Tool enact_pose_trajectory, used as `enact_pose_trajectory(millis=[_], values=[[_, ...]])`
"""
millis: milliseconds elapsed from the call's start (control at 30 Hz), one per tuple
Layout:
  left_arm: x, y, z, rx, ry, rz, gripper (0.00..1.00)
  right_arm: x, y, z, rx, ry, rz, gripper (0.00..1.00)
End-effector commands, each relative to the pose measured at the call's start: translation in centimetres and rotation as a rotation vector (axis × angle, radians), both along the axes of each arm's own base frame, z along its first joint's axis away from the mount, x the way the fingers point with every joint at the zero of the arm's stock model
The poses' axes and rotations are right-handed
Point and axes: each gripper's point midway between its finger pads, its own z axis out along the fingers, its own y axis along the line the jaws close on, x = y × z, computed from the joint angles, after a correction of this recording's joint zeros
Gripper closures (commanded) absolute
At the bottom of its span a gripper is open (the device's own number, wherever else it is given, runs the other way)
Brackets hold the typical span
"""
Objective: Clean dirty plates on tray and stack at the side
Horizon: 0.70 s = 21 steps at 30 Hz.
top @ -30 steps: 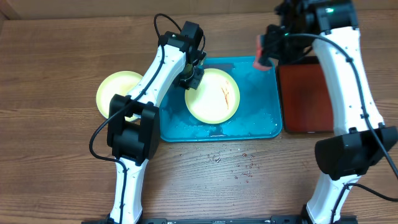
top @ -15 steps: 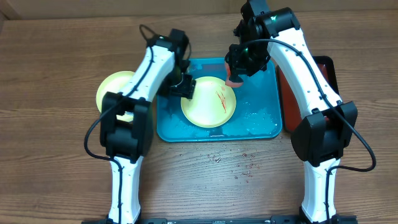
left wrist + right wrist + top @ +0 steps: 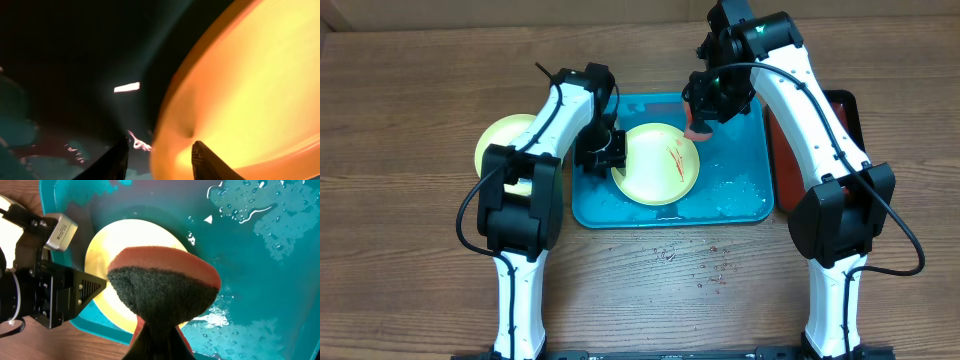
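overhead view, wooden table (image 3: 400, 250). turquoise tray (image 3: 745, 205) at centre, wet, droplets on its floor. pale yellow plate (image 3: 655, 178) lies in tray's left half, red sauce streak (image 3: 676, 155) on it. second yellow plate (image 3: 500, 140) on table just left of tray, partly under left arm. left gripper (image 3: 610, 155) at tray plate's left rim, fingers (image 3: 204, 160) straddling rim, cannot tell if clamped. right gripper (image 3: 702, 112) pinches sponge (image 3: 160, 287) – red, dark scouring face – over plate's upper right edge, contact unclear. dark-red tray (image 3: 840, 110) right of turquoise one.
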Motion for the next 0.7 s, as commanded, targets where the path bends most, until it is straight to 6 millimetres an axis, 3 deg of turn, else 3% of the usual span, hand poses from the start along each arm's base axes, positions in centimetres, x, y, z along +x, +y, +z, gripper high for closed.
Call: enact_pose_trajectory(millis=[0, 67, 200, 333, 433, 667], values=[[0.0, -0.6, -0.2, -0.011, 0.005, 0.041, 0.81, 0.3, -0.1, 0.2, -0.004, -0.012, -0.004, 0.96], [0.0, -0.6, -0.3, -0.006, 0.001, 0.036, 0.96, 0.3, -0.1, 0.2, -0.003, -0.011, -0.007, 0.96], [0.6, 0.2, -0.5, 0.040, -0.028, 0.032, 0.95, 0.4, -0.1, 0.2, -0.004, -0.009, -0.026, 0.96], [2.5, 1.8, -1.0, 0.129, -0.128, -0.033, 0.96, 0.3, 0.3, -0.5, -0.009, 0.006, -0.016, 0.96], [3.4, 2.7, -1.1, 0.187, -0.168, -0.035, 0.96, 0.1, 0.8, -1.9, -0.020, 0.035, -0.003, 0.96], [4.0, 2.5, -1.1, 0.178, -0.194, -0.049, 0.96, -0.6, 2.1, -6.8, -0.049, 0.111, 0.026, 0.96]])
